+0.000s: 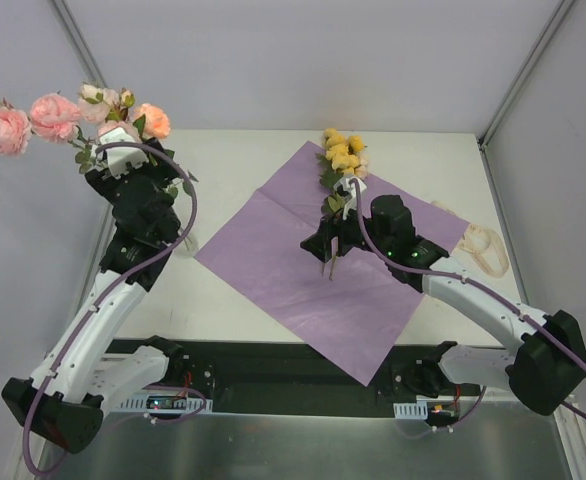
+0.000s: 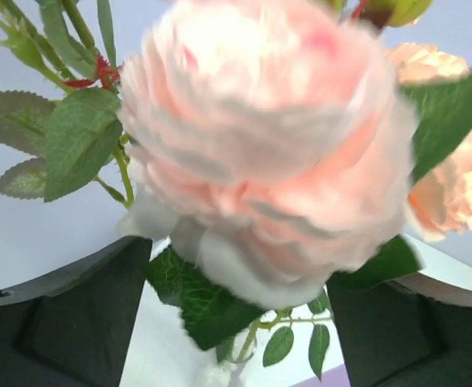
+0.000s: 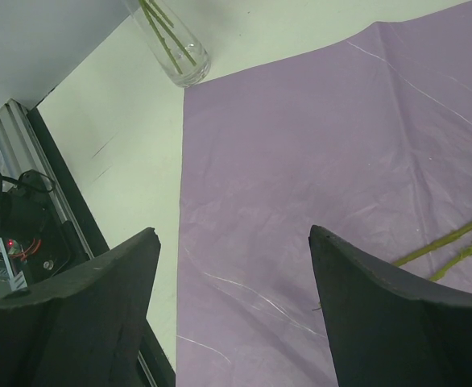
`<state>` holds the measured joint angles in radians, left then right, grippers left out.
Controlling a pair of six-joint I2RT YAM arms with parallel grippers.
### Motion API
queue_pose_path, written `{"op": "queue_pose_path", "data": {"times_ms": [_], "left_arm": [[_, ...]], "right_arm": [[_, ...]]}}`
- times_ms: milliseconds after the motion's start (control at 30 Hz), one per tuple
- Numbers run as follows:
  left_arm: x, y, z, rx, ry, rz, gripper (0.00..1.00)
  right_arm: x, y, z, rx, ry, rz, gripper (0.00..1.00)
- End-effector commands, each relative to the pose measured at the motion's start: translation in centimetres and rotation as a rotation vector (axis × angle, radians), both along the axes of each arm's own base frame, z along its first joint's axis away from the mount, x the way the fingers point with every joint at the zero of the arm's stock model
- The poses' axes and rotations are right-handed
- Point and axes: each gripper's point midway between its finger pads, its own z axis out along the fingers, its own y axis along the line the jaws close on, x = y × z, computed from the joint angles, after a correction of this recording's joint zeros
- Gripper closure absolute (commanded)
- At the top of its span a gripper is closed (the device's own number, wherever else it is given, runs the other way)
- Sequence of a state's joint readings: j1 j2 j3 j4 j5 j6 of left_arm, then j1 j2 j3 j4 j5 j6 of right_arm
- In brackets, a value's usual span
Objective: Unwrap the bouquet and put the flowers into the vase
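Pink roses stand in the vase, with the left end effector released wide above it. It should back straight out so nothing snags. The right end effector, spread and empty, hovers near the yellow flowers' stems over purple paper.

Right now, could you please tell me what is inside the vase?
Green stems stand inside the vase. Its neck runs out of the right wrist view, so their tops and any water cannot be seen there.
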<state>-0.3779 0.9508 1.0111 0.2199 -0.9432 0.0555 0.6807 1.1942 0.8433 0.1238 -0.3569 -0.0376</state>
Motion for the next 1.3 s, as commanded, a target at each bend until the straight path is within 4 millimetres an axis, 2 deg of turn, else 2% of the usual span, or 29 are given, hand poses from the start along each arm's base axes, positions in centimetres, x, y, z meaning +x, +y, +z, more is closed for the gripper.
{"op": "queue_pose_path", "data": {"times_ms": [0,67,200,333,500,567,600,633,700,767,800,833,867,900,967,1000,1033,1067,1100,1167,1200,1233,1267], "left_arm": [[-1.5,-0.5,0.4,-0.076,-0.051,-0.086,0.11],[-2.1,-1.3,0.5,-0.071,-0.047,-0.168,0.01],[-3.6,-2.9,0.3,-0.101,-0.036,-0.301,0.01],[-5.4,-5.2,0.7,-0.108,-0.031,-0.485,0.01],[-8.2,-10.9,1.9,-0.076,-0.044,-0.855,0.01],[-9.1,-12.2,2.8,-0.069,-0.054,-0.946,0.03],[-9.8,-13.8,2.9,-0.062,-0.047,-1.044,0.03],[-10.0,-14.4,3.3,-0.061,-0.049,-1.079,0.04],[-10.8,-16.1,3.9,-0.052,-0.044,-1.186,0.05],[-11.2,-16.9,4.7,-0.050,-0.050,-1.242,0.05],[-11.1,-17.8,4.5,-0.052,-0.032,-1.286,0.05],[-11.0,-18.1,4.6,-0.053,-0.026,-1.304,0.05],[-11.0,-18.5,5.1,-0.050,-0.027,-1.327,0.05],[-10.3,-19.4,4.5,-0.058,0.008,-1.360,0.04],[-10.7,-21.1,4.6,-0.069,0.035,-1.468,0.04],[-9.6,-22.2,3.5,-0.095,0.091,-1.506,0.05],[-9.8,-23.1,3.2,-0.112,0.119,-1.574,0.05],[-9.7,-23.7,3.6,-0.138,0.131,-1.606,0.05],[-8.4,-24.7,2.3,-0.179,0.193,-1.633,0.05],[-8.5,-26.2,1.9,-0.233,0.250,-1.732,0.07],[-7.5,-27.1,0.5,-0.276,0.313,-1.756,0.09],[-7.4,-27.5,0.5,-0.289,0.330,-1.777,0.11],[-6.8,-28.2,-0.8,-0.326,0.384,-1.793,0.15]], "right_arm": [[0.6,1.0,3.2,0.066,-0.062,0.020,0.22],[0.6,1.1,3.1,0.065,-0.058,0.021,0.22],[0.7,1.2,3.0,0.065,-0.050,0.021,0.22],[1.1,1.2,2.4,0.043,-0.029,0.002,0.22],[2.7,0.6,0.8,-0.022,0.030,-0.088,0.19],[3.9,-0.4,-0.6,-0.060,0.098,-0.170,0.10],[4.4,-0.7,-0.9,-0.061,0.119,-0.200,0.08],[4.9,-1.7,-2.0,-0.071,0.183,-0.247,0.06],[5.7,-2.6,-3.3,-0.064,0.263,-0.291,0.04],[6.8,-4.0,-5.0,-0.070,0.351,-0.357,0.03],[7.4,-4.3,-4.8,-0.072,0.359,-0.378,0.02],[7.6,-5.2,-6.2,-0.119,0.396,-0.407,0.03],[7.7,-5.6,-6.6,-0.147,0.402,-0.416,0.03],[8.0,-6.1,-7.0,-0.172,0.406,-0.442,0.04],[8.1,-6.6,-7.8,-0.203,0.431,-0.463,0.07],[8.1,-6.8,-8.2,-0.213,0.439,-0.472,0.09],[8.2,-6.8,-8.7,-0.221,0.449,-0.475,0.12],[8.3,-6.8,-8.9,-0.225,0.455,-0.480,0.14],[8.5,-6.8,-9.1,-0.227,0.459,-0.489,0.20],[8.9,-6.7,-9.8,-0.238,0.477,-0.497,0.26],[9.0,-6.8,-10.2,-0.246,0.486,-0.512,0.32],[9.2,-6.8,-10.8,-0.259,0.495,-0.519,0.40],[9.4,-6.8,-10.9,-0.262,0.496,-0.527,0.46]]}}
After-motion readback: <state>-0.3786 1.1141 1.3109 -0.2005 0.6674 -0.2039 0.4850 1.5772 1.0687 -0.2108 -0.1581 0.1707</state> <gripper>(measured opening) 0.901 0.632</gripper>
